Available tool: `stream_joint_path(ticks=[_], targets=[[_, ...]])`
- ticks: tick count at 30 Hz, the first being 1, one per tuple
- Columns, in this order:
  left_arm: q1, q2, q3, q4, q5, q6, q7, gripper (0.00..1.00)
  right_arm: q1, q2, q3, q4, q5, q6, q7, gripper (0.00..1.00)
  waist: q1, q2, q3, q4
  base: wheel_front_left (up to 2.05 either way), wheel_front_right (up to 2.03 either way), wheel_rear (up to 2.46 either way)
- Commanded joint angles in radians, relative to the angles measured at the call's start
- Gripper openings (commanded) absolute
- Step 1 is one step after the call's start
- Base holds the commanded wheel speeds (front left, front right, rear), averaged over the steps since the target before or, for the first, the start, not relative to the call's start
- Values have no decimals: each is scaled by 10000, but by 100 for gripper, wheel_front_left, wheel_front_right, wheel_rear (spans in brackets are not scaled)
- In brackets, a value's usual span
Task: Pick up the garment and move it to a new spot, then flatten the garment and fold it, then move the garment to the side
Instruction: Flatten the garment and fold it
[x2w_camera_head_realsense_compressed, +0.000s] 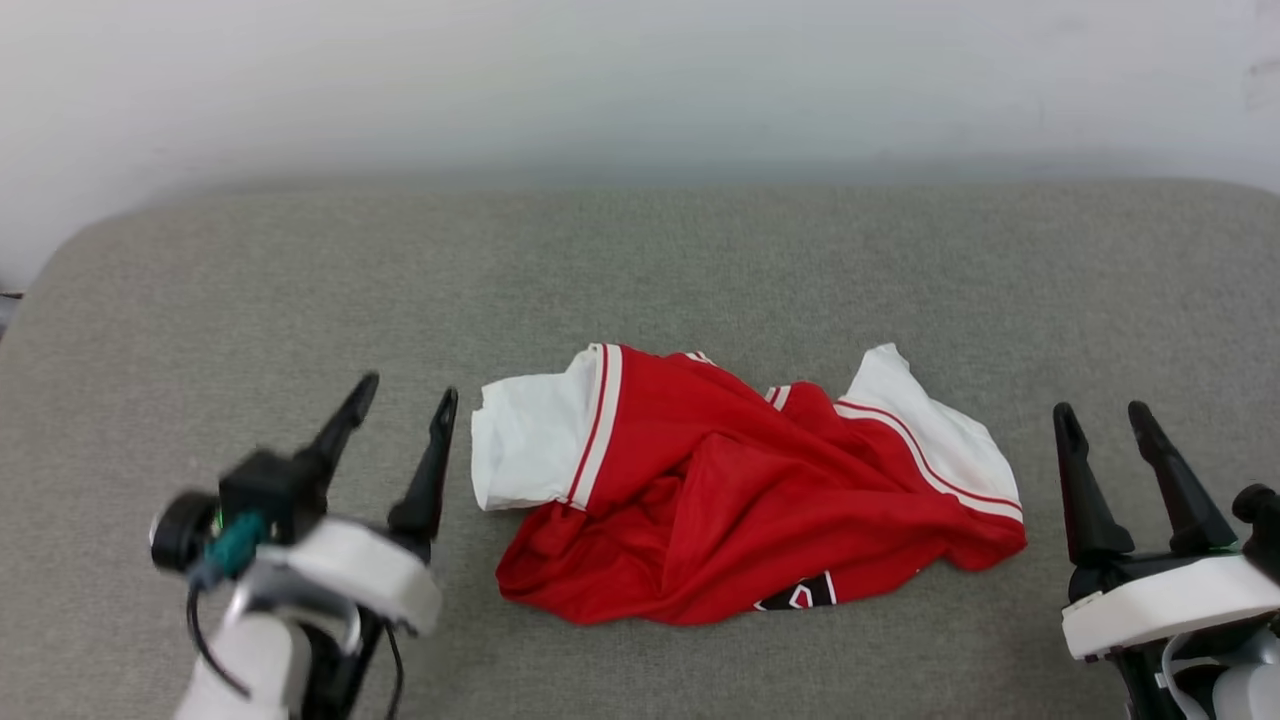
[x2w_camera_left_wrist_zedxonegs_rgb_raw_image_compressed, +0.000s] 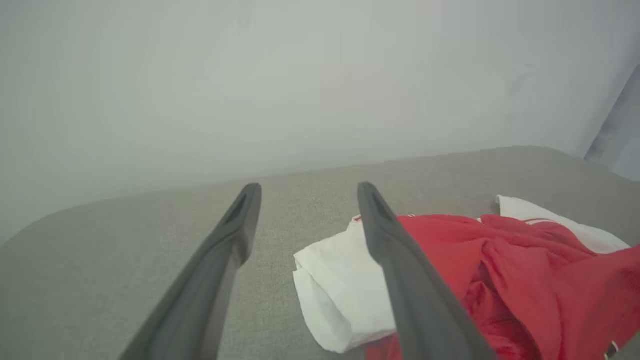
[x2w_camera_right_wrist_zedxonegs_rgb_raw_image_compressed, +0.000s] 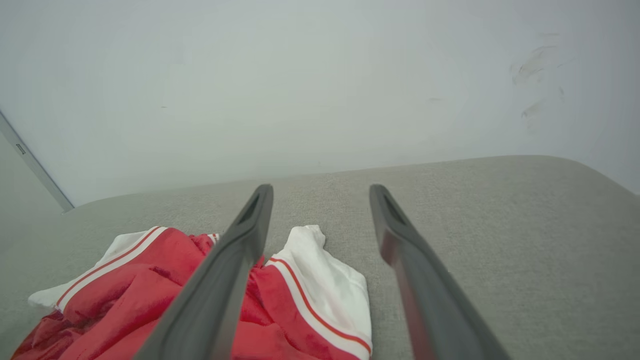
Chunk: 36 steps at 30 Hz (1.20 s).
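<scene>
the garment is lying crumpled on the grey cushion, about midway between its left and right edges and well apart from its back edge. one white sleeve is pointing to the left edge, and the other sleeve is pointing to the right edge. a small part of the black lettering is showing at the front fold.

your left gripper is hovering just beside the left sleeve, its fingers spread wide and carrying nothing. your right gripper is hovering near the right side of the garment, also spread wide and empty. neither one is touching the cloth.

i am judging that you are standing before a grasp. the garment is not yet flat and not yet folded, so either the pick-up or the flattening is in hand; the pictures are not deciding which.

the next move is asking you to bring each gripper down on its own side and to pinch one layer at the sleeve seam. if you are taking a thick bunch, the cloth will probably not be spreading when you pull the arms apart.
</scene>
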Motion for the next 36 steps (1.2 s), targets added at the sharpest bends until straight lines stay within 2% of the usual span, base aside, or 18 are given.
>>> stream_joint_path(ticks=[1, 4, 8, 13, 18, 22, 26, 34, 36], targets=[[-717, 432, -281, 11, -272, -42, 733, 100, -35, 146, -168, -226, -191, -7, 63, 100, 0, 0, 416, -248, 0, 0, 0], [-1817, 1040, -963, 136, -1553, -60, 2706, 100, -188, 316, -347, -521, -327, -7, 186, 100, 0, 0, 811, -425, 0, 0, 0], [-3246, 2334, -2011, 237, -3039, -48, 5414, 100, -345, 487, -389, -793, -506, -7, 263, 100, 0, 0, 1338, -658, 0, 0, 0], [-4510, 3398, -2817, 526, -4363, -52, 7544, 100, -564, 668, -291, -771, -596, -7, 117, 100, 0, 0, 1914, -948, 0, 0, 0], [-5140, 3934, -3376, 1061, -4862, -55, 8521, 100, -723, 790, -199, -671, -746, -7, -30, 100, 0, 0, 2344, -1145, 0, 0, 0], [-5358, 4116, -3580, 1475, -4942, -55, 8742, 100, -819, 844, -187, -615, -780, -7, -91, 100, 0, 0, 2543, -1222, 0, 0, 0], [-5509, 4067, -3819, 2260, -4837, -55, 8858, 100, -952, 915, -134, -495, -816, -7, -173, 100, 0, 0, 2827, -1315, 0, 0, 0], [-5437, 4097, -4652, 2959, -4755, -54, 9135, 100, -1111, 956, -144, -433, -833, -7, -249, 100, 0, 0, 3078, -1338, 0, 0, 0], [-5343, 4146, -4891, 3065, -4880, -55, 9313, 0, -1147, 970, -151, -406, -858, -7, -261, 100, 0, 0, 3093, -1309, 0, 0, 0]])
